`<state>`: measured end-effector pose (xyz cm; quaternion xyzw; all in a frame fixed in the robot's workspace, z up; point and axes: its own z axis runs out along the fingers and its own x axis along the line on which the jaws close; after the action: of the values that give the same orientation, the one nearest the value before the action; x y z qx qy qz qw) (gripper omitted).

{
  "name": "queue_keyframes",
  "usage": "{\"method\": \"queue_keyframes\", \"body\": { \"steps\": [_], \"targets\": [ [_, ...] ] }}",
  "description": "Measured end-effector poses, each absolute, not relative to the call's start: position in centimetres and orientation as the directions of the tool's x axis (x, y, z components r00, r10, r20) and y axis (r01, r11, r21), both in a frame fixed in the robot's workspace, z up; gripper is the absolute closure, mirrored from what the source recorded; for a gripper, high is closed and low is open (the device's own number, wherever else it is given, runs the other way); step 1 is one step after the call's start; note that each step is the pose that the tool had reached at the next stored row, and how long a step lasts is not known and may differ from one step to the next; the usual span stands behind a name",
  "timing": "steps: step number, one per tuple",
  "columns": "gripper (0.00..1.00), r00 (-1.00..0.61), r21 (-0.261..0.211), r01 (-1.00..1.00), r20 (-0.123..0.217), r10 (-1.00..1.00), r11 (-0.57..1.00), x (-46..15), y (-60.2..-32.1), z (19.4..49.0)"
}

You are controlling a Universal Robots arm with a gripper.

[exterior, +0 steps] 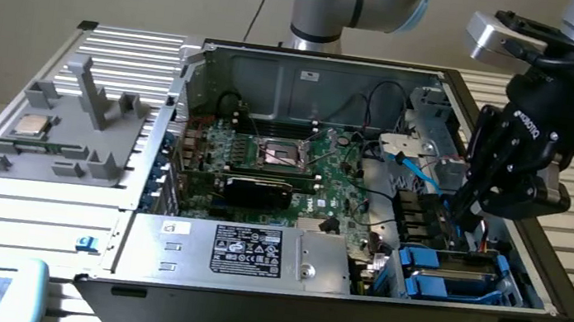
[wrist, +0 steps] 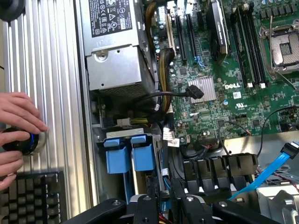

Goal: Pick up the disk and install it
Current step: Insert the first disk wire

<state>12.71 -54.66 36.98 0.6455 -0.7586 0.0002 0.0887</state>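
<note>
disk (exterior: 457,277): silver, blue carrier, seated in case bay | tool (exterior: 462,220): just above disk, fingers narrow, gripping nothing

From the front and above we see the whole open computer case (exterior: 373,181), while our wrist camera looks straight down, close, at its motherboard (wrist: 219,88).

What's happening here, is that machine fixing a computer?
Sort of. A robot arm's end effector is lowered into an open computer case, at the drive bay on the exterior view's right. The disk, framed by its blue carrier, is sitting in that bay, just below the end effector. Whether it is fully seated can't be told. In the wrist view, a person's hand rests on a round knob beside a keyboard.
</note>
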Motion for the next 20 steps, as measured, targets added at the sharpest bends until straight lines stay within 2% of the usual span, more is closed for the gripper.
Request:
{"method": "queue_keyframes", "body": {
  "steps": [6,20],
  "targets": [
    [0.75,-0.149,0.132,-0.977,0.136,-0.979,0.166,12.95,-54.66,36.68],
    [0.75,-0.150,0.120,-0.979,0.129,-0.980,0.165,12.97,-54.66,36.64]
  ]
}}
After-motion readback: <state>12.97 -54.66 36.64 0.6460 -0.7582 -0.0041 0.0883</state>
